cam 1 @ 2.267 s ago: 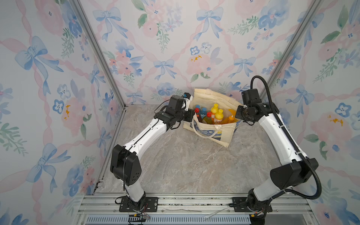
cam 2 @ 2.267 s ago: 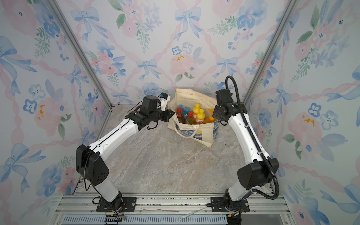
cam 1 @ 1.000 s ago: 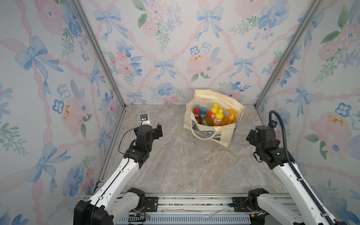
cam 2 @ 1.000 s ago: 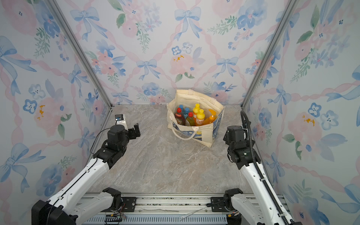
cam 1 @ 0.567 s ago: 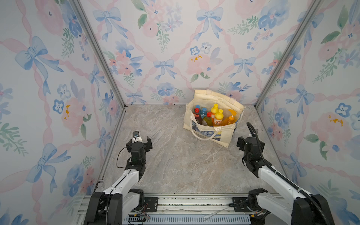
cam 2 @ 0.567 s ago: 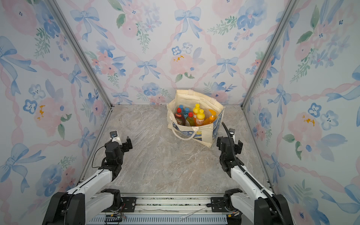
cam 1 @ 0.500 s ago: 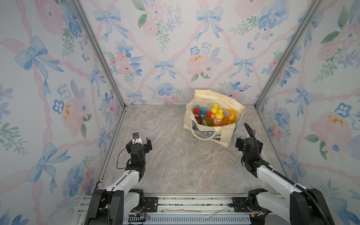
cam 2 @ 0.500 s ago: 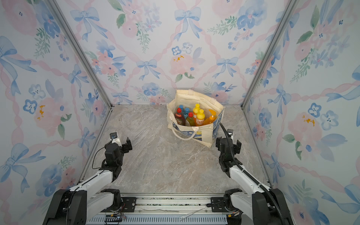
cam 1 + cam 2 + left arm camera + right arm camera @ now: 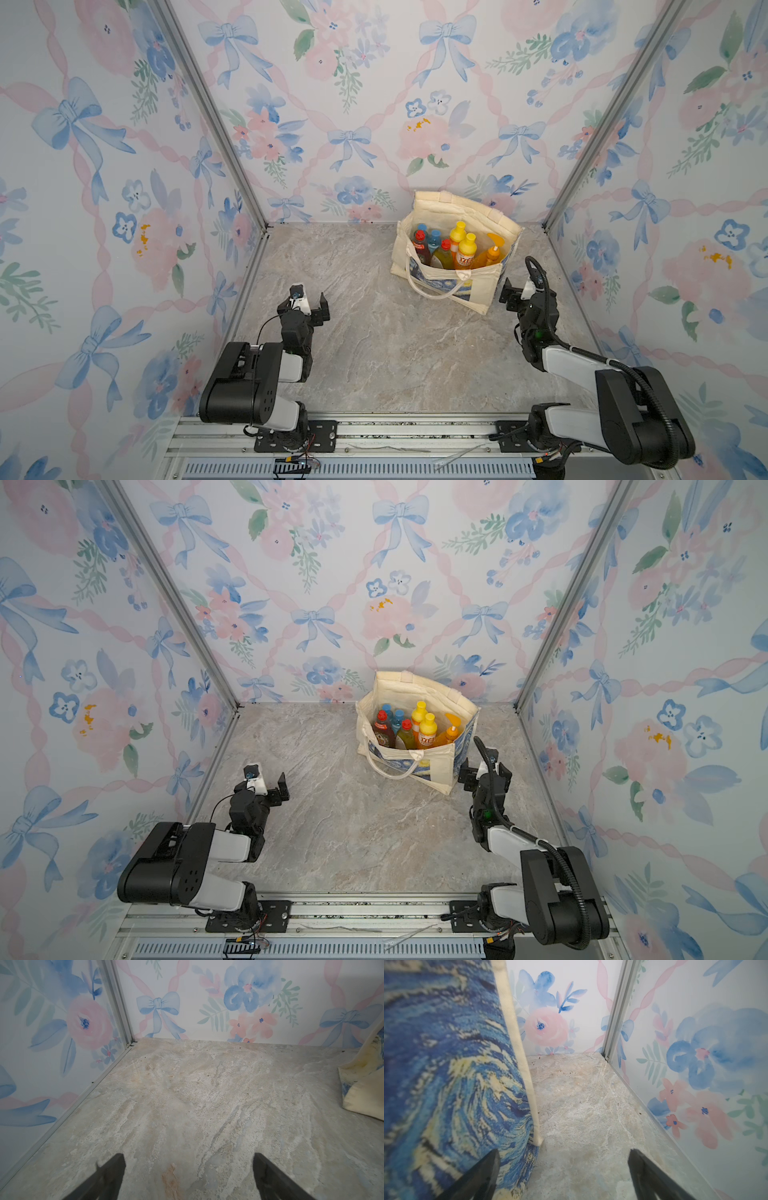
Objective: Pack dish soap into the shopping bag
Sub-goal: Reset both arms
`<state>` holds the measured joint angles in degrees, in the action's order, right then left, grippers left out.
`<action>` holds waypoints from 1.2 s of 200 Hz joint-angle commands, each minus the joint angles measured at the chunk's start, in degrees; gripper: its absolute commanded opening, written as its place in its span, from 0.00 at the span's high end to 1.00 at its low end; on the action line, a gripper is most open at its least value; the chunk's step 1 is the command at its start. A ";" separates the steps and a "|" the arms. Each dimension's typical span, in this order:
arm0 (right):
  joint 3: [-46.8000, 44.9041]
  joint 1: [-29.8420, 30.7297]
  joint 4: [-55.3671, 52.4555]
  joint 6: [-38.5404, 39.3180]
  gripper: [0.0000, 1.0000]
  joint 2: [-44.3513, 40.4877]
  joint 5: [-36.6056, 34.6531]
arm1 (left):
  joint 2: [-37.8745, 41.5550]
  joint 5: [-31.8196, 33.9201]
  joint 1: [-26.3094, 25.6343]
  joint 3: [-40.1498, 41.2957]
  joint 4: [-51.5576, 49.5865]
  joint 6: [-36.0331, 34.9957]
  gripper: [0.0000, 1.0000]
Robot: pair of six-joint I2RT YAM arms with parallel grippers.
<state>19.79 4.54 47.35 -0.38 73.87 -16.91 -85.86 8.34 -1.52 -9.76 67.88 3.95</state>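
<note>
The shopping bag point(image 9: 478, 286) point(image 9: 432, 766), a cream tote with a blue-and-yellow swirl print, stands upright and open at the back right of the stone floor. Several dish soap bottles point(image 9: 465, 253) point(image 9: 427, 731) stand inside it, with yellow, red, blue and orange caps showing. My left gripper point(image 9: 303, 304) point(image 9: 262, 785) point(image 9: 188, 1159) is open and empty, low over bare floor, far left of the bag point(image 9: 361, 1093). My right gripper point(image 9: 524, 291) point(image 9: 484, 771) point(image 9: 563, 1155) is open and empty just right of the bag's near corner point(image 9: 446, 1064), one finger close to the cloth.
Floral walls enclose the floor on three sides, with metal corner posts point(image 9: 582, 137) at the back. The bag's strap handle point(image 9: 436, 291) hangs down its front. Both arms are folded low near the front rail point(image 9: 374, 432).
Both arms have pulled back from the bag's mouth and folded down toward the front rail. Both grippers have opened. The bag and bottles have not moved.
</note>
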 commanded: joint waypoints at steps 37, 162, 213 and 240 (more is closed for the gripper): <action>2.48 -2.29 6.32 -0.14 0.03 3.67 11.60 | -2.65 -5.14 -0.12 -4.03 -0.96 -2.98 0.02; -0.54 -2.83 -9.25 2.54 0.04 -7.47 11.43 | -2.78 -4.65 0.18 -4.96 -2.75 -2.43 0.02; -7.95 -3.51 12.96 0.47 0.04 3.65 15.22 | -2.76 -4.60 0.11 -5.04 -2.84 -2.45 0.02; -8.53 -3.40 25.97 0.59 0.04 15.15 15.56 | -2.72 -4.58 0.04 -5.07 -2.86 -2.41 0.02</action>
<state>11.79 1.52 56.86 1.08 81.97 -2.74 -88.47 3.99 -1.41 -14.39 65.87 2.31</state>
